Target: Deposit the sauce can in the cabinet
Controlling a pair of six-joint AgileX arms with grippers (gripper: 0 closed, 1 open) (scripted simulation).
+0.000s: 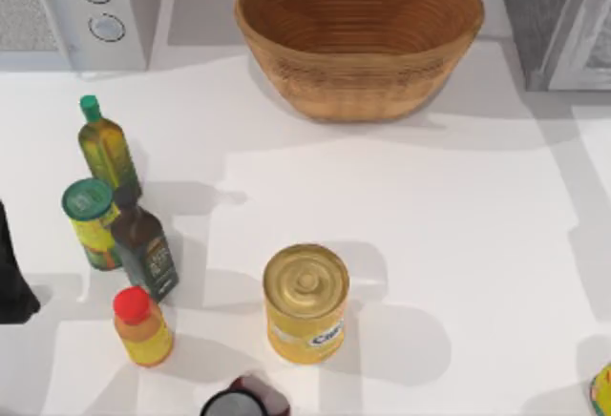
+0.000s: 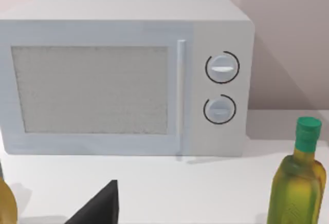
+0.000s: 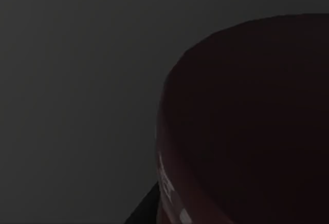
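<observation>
Top view puts the can (image 1: 272, 395) at the 6 o'clock edge of the worktop (image 1: 458, 244), cut by the frame, just beside the yellow tin (image 1: 305, 303) at that tin's 7 o'clock. Its axis seems to be tipped over, though too little is seen to be sure. The cabinet (image 1: 535, 15) stands in the far corner at about 1 o'clock, well apart from the can, with the basket (image 1: 358, 34) at 12 o'clock between it and the microwave (image 1: 57, 6). The left arm (image 1: 14, 273) is seen at the 9 o'clock edge, beside the bottles (image 1: 141, 244); from it the can lies toward 4 o'clock. In the left wrist view the left tool (image 2: 97, 206) is shown as one black wedge facing the microwave, so whether it is spread or pressed together cannot be told. The right wrist view is dark. The coming move is judged to turn on the long diagonal from can to cabinet, which favours the right arm, since the cabinet is on the right.
</observation>
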